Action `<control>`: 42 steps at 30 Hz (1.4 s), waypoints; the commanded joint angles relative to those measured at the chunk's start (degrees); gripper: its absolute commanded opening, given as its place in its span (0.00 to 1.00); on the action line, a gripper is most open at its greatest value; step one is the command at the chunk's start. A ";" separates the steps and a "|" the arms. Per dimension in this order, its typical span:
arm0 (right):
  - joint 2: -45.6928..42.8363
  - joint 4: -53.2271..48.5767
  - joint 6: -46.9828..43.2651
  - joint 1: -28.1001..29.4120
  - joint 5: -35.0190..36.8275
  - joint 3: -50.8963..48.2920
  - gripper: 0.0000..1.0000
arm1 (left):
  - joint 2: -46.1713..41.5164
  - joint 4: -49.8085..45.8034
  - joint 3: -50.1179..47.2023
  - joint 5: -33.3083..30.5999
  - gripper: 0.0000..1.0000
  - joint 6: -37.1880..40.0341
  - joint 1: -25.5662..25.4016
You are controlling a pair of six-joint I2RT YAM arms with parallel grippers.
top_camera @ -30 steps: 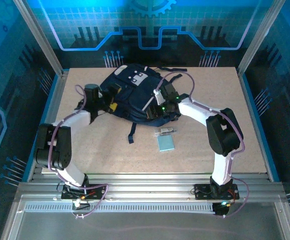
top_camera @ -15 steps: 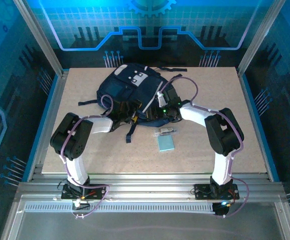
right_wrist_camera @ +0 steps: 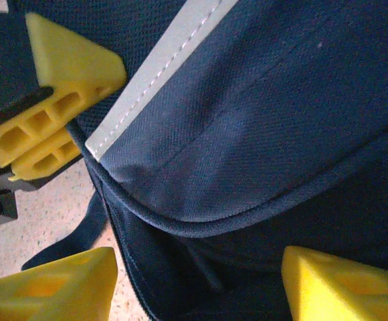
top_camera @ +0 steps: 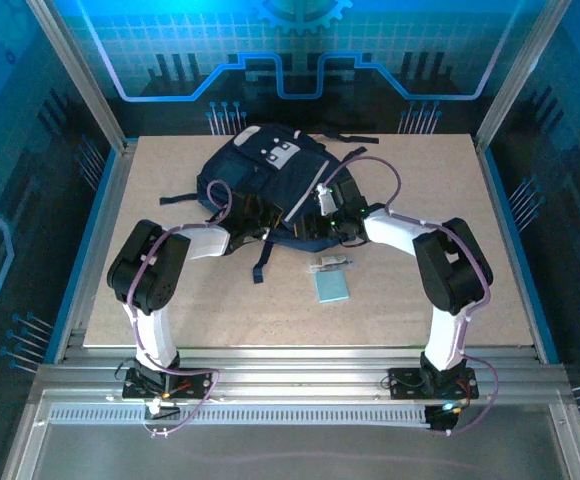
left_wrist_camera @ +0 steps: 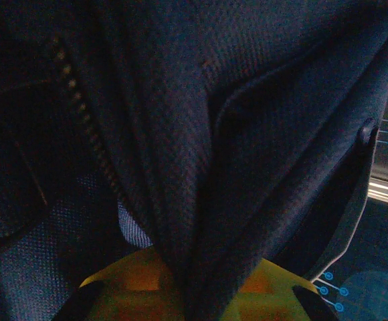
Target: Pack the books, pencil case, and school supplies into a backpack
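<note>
Top external view has the navy backpack [top_camera: 255, 170] slumped flat on the table [top_camera: 420, 200], with both arms reaching into its near edge. The left gripper [left_wrist_camera: 204, 297] looks clenched on a fold of the backpack's dark weave, the cloth running down between its yellow fingertips. The right gripper [right_wrist_camera: 194, 284] is spread wide, a piped seam and grey-white trim lying across the gap, nothing grasped. Just off the backpack's near edge sit a small silvery clip [top_camera: 330, 263] and, a little further out, a light-blue pad [top_camera: 331, 286].

I'd judge the bag soft and floppy: it will sag and drag rather than lift as one piece. The piped seam or the stitched trim looks the firmest hold; plain cloth would likely bunch and slip. The pad looks light and flat, best pinched across its edges.
</note>
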 commanded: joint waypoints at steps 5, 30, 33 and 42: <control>-2.15 -3.85 -3.08 -0.57 -7.50 0.97 0.72 | -6.75 3.97 2.45 -0.10 0.00 -6.90 0.71; -11.34 -9.50 -4.81 -1.89 1.62 4.69 0.83 | -11.62 9.08 5.71 5.32 0.00 -13.95 0.82; -9.45 -8.24 -3.55 -1.76 -1.80 5.31 0.84 | -11.46 9.16 7.10 5.58 0.00 -14.62 0.71; -2.61 0.91 0.99 0.20 -7.09 3.73 0.84 | -11.92 10.85 7.38 4.96 0.00 -16.24 0.55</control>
